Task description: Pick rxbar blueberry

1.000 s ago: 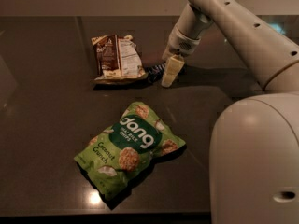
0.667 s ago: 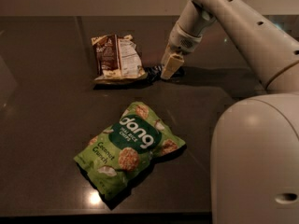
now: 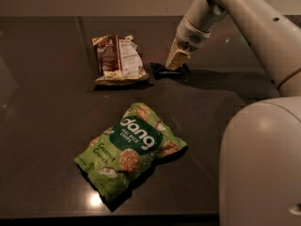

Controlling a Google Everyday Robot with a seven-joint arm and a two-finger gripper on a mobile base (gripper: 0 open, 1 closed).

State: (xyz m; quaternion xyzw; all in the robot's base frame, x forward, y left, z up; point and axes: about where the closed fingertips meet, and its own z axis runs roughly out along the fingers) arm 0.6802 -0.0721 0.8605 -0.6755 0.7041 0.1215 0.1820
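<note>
The rxbar blueberry [image 3: 162, 71] is a small dark bar lying on the dark table, just right of the brown-and-white snack bag. My gripper [image 3: 175, 60] hangs from the arm that comes in from the upper right. Its cream tip sits right over the middle of the bar and hides part of it. I cannot tell whether the tip touches the bar.
A brown-and-white snack bag [image 3: 117, 58] lies at the back left of the bar. A big green "dang" chips bag [image 3: 131, 147] lies in front, nearer the table's front edge. My white robot body [image 3: 261, 164] fills the lower right. The dark tabletop [image 3: 47, 126] stretches left.
The gripper's tip has shifted a little upward in the picture, and more of the dark bar shows beneath it. The bags have not moved.
</note>
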